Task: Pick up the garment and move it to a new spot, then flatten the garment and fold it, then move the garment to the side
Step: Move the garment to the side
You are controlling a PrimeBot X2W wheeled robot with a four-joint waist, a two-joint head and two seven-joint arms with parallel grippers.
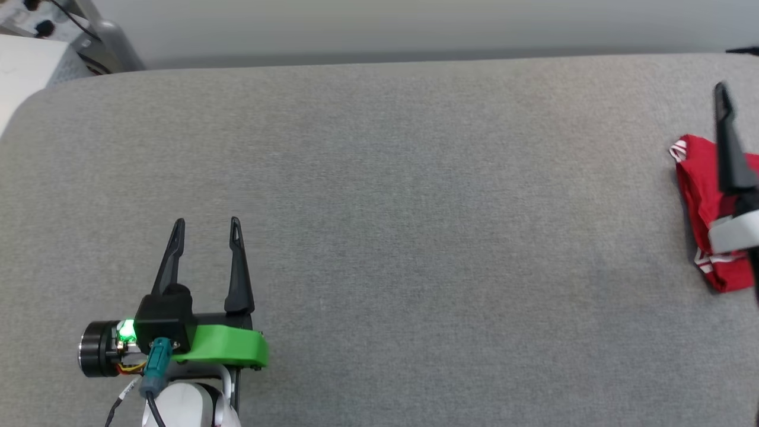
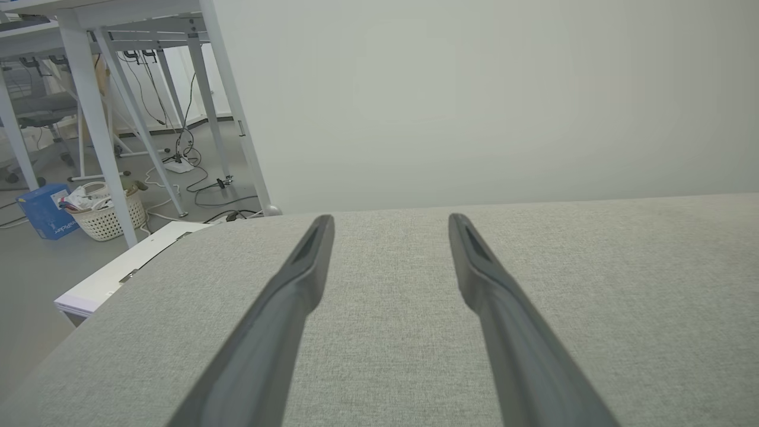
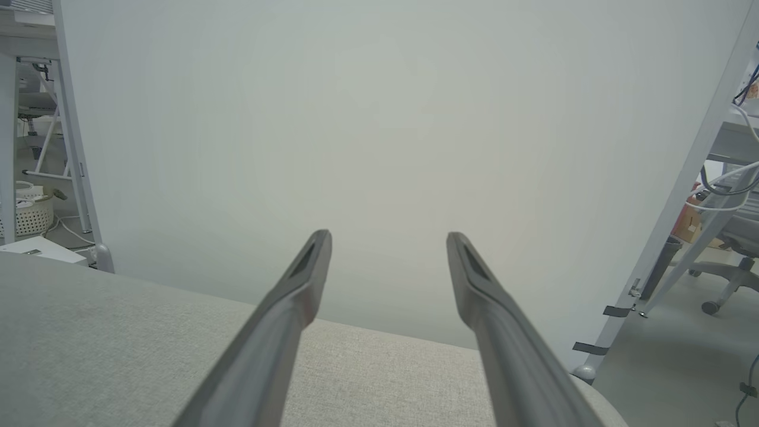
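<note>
The left end effector (image 1: 207, 220) and right end effector (image 3: 387, 234) both gape wide, empty, the right over the garment (image 1: 699, 190).

garment (image 1: 695, 196): you get its left part only; the head view's edge cuts the rest.
right end effector (image 3: 388, 237): in head view one finger (image 1: 728, 148) crosses the garment; the rest is off-frame.
contact: none.

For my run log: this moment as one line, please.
garment: folded, far right on surface | left gripper: open, empty | right gripper: open, near garment
</note>
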